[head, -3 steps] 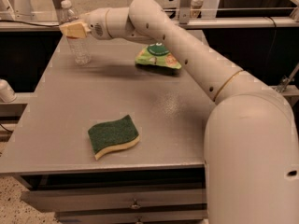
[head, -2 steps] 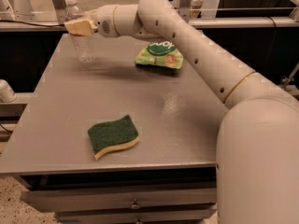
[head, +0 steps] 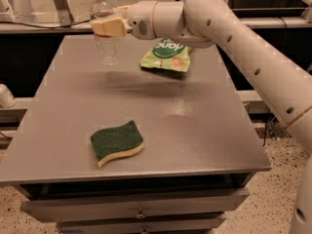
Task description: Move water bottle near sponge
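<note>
The water bottle [head: 107,50] is clear and ribbed with a white cap, and it stands upright at the table's far left. My gripper [head: 104,27] is shut around its upper body, with tan fingers [head: 113,26] wrapped across the label band. The bottle's base is at or just above the tabletop; I cannot tell which. The sponge [head: 117,142], dark green over pale yellow foam, lies flat near the front left of the table, well in front of the bottle. My arm reaches in from the right.
A glossy light-green snack pouch [head: 165,55] lies at the far middle of the grey table [head: 204,126], just right of the bottle and under my arm. Drawers sit below the front edge. Metal rails and frames run behind the table.
The gripper and the water bottle have moved to the right together, toward the snack pouch. The sponge and the pouch have not moved.
</note>
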`<control>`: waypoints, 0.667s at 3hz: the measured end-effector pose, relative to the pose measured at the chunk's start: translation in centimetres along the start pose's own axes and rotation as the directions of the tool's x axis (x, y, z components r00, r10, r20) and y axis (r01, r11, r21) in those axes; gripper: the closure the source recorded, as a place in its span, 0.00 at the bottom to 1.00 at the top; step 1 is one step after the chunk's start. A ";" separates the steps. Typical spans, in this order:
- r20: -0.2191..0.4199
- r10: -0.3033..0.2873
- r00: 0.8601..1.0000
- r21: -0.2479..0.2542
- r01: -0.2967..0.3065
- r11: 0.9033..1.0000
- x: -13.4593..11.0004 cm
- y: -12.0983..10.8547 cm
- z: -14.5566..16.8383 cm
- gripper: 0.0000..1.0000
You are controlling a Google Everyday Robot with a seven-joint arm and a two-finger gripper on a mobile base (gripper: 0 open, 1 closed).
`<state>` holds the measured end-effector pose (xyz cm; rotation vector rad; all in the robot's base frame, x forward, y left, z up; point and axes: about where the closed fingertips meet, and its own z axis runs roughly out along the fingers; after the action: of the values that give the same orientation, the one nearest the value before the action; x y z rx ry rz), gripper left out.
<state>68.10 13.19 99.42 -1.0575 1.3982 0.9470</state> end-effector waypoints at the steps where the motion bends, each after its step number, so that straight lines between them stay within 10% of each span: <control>1: -0.003 -0.004 1.000 0.016 0.004 1.000 0.3 2.3 -5.6 1.00; 2: -0.041 0.025 0.999 0.047 -0.023 0.999 2.0 5.3 -11.3 1.00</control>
<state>59.81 3.74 98.37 -1.0334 1.4634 0.9096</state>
